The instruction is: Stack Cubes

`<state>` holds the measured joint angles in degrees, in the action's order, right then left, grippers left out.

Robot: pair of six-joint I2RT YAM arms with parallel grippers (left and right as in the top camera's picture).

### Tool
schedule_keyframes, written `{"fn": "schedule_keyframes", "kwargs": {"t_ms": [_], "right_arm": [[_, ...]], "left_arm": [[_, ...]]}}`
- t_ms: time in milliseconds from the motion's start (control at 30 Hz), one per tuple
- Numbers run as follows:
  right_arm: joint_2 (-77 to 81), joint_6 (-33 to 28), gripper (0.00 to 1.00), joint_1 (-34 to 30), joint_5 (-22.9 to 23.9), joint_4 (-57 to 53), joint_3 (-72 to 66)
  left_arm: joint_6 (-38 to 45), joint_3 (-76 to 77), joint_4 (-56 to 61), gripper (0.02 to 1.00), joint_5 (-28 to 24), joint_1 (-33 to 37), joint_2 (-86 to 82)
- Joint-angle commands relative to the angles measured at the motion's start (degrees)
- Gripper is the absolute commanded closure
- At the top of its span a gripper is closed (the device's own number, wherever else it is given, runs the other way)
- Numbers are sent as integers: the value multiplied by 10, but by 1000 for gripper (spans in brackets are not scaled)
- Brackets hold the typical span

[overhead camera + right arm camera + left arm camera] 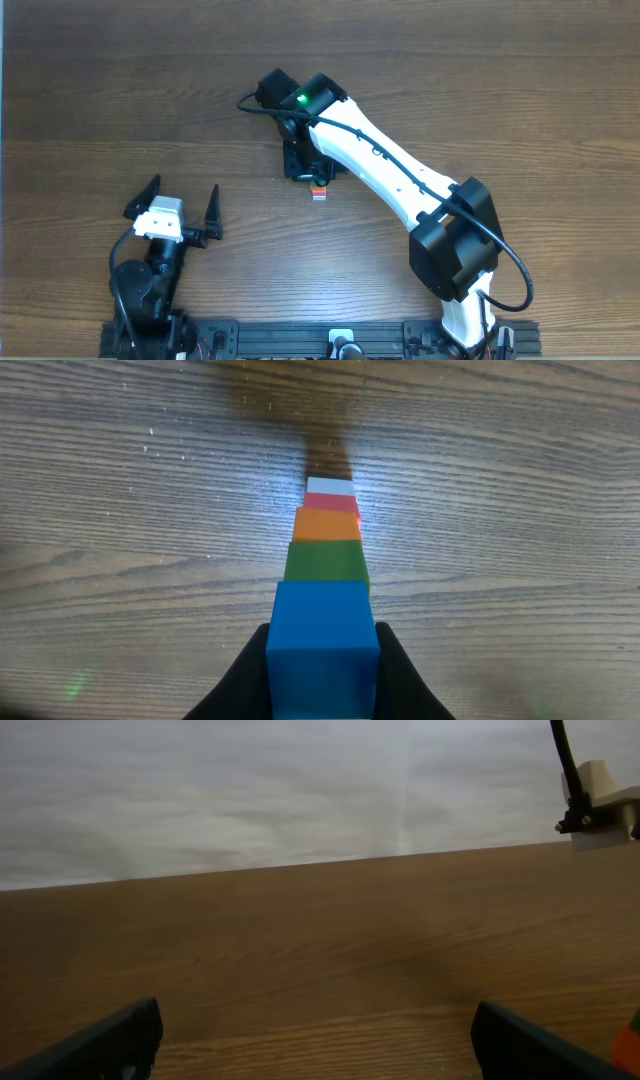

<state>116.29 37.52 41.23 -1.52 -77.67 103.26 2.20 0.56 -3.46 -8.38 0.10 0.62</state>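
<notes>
1. Right hand [322, 680] pinches smooth blue cube [322, 640] at top of the stack.
2. Under it I see green cube [325, 562], orange cube [326, 524], red cube [333, 503], w/ white cube [330, 486] lowest, on brown wood-grain surface [500, 100].
3. Left hand [183, 197] spread wide, holding nothing, near its base, well apart from stack.

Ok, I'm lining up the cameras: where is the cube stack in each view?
Top view: cube stack just below the right gripper, mid-table.
Left wrist view: orange sliver at the picture's lower right edge.
Right wrist view: centre, blue cube between the fingers.
Shared landmark: the right arm.
</notes>
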Motion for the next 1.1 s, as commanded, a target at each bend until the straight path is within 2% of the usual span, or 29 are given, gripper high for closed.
{"fn": "schedule_keyframes", "kwargs": {"t_ms": [33, 100, 400, 1000, 1067, 1100], "right_arm": [[-5, 7, 989, -3, -6, 1, -12], [-5, 7, 985, -3, -6, 1, -12], [-5, 6, 794, -3, -6, 1, -12], [-5, 6, 632, -3, -6, 1, -12], [-5, 6, 546, -3, -6, 1, -12], [-5, 6, 443, -3, -6, 2, -12]], "left_arm": [[8, -2, -2, 18, -6, 3, -2], [8, -2, -2, 20, -6, 3, -2], [8, -2, -2, 18, -6, 3, -2], [8, -2, -2, 18, -6, 3, -2], [8, -2, -2, 18, -6, 3, -2], [8, -2, -2, 18, -6, 3, -2]]}}
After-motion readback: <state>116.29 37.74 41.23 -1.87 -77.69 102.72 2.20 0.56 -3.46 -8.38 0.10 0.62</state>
